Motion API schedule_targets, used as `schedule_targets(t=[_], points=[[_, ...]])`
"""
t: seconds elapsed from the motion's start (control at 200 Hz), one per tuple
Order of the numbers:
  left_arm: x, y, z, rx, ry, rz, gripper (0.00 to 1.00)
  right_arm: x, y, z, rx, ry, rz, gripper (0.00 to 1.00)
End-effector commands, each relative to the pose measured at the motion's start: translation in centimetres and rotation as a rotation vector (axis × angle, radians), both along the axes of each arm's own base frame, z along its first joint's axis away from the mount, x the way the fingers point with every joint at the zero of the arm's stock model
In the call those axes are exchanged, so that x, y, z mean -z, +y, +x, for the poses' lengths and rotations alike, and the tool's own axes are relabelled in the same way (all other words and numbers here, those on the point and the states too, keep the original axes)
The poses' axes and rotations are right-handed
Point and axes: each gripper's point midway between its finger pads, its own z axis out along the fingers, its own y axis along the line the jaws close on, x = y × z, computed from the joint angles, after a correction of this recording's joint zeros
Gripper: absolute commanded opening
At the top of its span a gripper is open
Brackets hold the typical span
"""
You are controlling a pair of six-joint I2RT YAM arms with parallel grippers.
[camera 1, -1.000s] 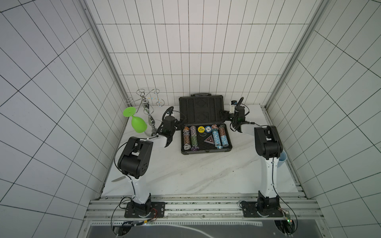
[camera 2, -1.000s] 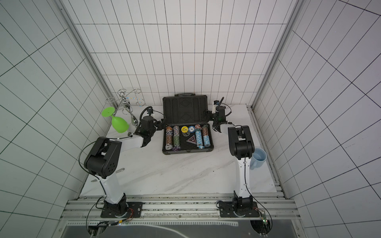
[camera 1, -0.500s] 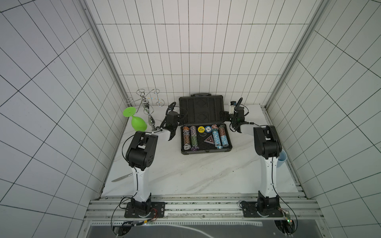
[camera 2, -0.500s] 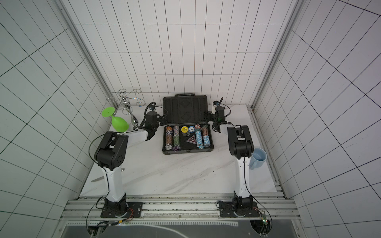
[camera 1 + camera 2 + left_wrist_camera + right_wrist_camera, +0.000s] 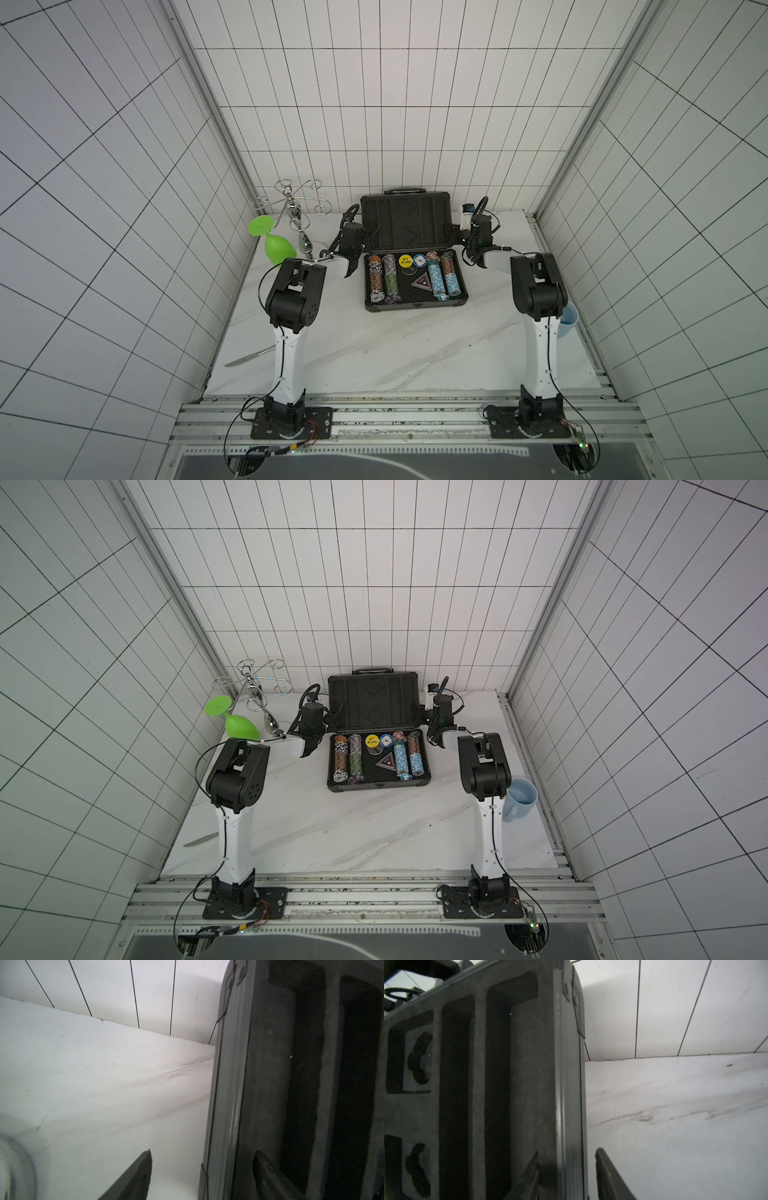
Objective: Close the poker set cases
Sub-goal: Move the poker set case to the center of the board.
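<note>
Poker set case sits open at the back centre of the white table, lid upright, chips in the base. Left gripper straddles the lid's left edge, jaws apart, outer finger clear of it. Right gripper straddles the right edge, jaws apart, narrow gap outside. Green glass and wire rack are at back left.

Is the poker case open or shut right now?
Open: the case lid stands upright, and the chips in the base are uncovered.
</note>
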Motion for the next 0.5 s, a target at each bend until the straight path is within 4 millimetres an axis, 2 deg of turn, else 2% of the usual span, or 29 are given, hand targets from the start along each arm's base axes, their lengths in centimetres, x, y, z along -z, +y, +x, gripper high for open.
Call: schedule_targets(t=[0.0, 0.245, 0.355, 0.495], points=[[0.68, -0.11, 0.93, -0.001, 0.011, -0.022, 0.7, -3.32, 1.03, 1.86, -0.027, -0.085, 0.008, 0.35], [0.22, 0.01, 1.34, -0.003, -0.01, -0.02, 0.53, -3.33, 1.04, 1.76, -0.034, -0.084, -0.007, 0.22], [0.24, 0.0, 1.36, -0.002, -0.011, -0.017, 0.47, -3.3, 1.03, 1.57, -0.037, -0.084, -0.011, 0.21], [-0.07, -0.07, 1.32, 0.005, -0.019, -0.016, 0.27, -3.84, 0.96, 1.28, -0.037, -0.097, -0.014, 0.2]])
